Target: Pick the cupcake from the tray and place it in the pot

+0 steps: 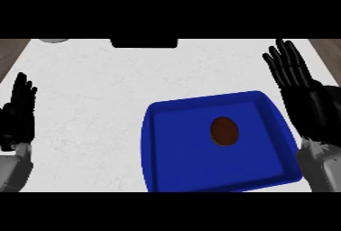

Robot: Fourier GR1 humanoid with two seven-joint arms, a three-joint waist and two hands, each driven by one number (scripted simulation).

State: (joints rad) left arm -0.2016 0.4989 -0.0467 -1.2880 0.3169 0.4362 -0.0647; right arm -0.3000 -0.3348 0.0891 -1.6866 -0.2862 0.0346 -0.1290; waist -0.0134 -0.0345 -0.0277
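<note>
Cupcake [224, 131] sits in the blue tray [180, 158] by the front-right corner of the worktop [93, 90]. Left hand [18, 113] and right hand [296, 85] rest open at its sides.

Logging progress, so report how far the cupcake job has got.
Done: nothing; the cupcake lies in the blue tray. In hand: nothing; the left hand and the right hand are open at the view's sides. Left: grasp it, lift it, set it in the pot, possibly the black object at the far edge.

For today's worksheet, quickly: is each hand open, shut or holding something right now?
Left hand: open, fingers straight, holding nothing.
Right hand: open, fingers straight, holding nothing.
</note>
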